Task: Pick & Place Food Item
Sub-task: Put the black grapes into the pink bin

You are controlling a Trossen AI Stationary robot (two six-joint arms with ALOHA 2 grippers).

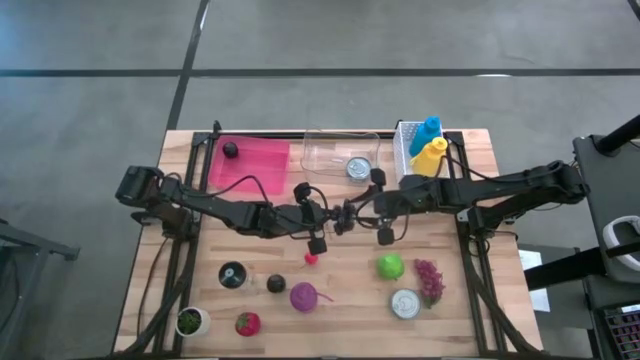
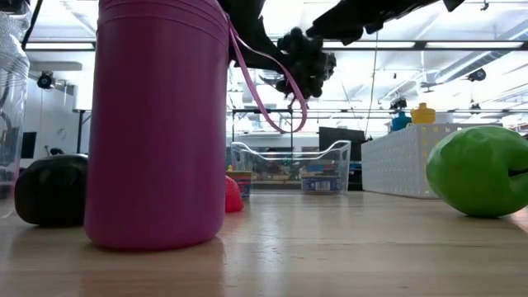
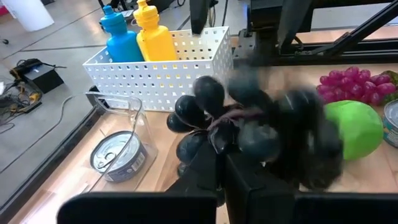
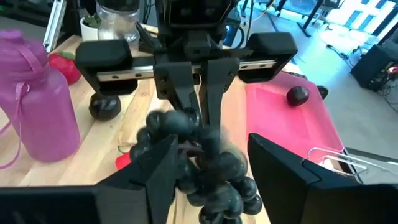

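A bunch of dark grapes (image 1: pixel 347 215) hangs in the air over the middle of the table, between my two grippers. My left gripper (image 1: pixel 335 218) reaches in from the table's left and is shut on the bunch. My right gripper (image 4: pixel 217 180) comes from the right and is open. Its two fingers stand on either side of the bunch (image 4: pixel 199 165), with a clear gap on one side. In the low view the grapes (image 2: pixel 307 54) show high above the tabletop. My left gripper pinches the bunch between its two fingers (image 4: pixel 186 93) at the upper part, where the stem (image 3: pixel 224 121) runs among the grapes. The fingers come from the table's left, slanting slightly down. The bunch hangs below and ahead of the fingertips, lifted clear of the table.
Far side: a pink mat (image 1: pixel 250 160) with a dark fruit, a clear container (image 1: pixel 335 150) holding a tin, and a white basket (image 1: pixel 405 150) with a blue and a yellow bottle. Near side: a green apple (image 1: pixel 390 265), red grapes (image 1: pixel 430 280), a tin and a purple bottle (image 1: pixel 303 296).
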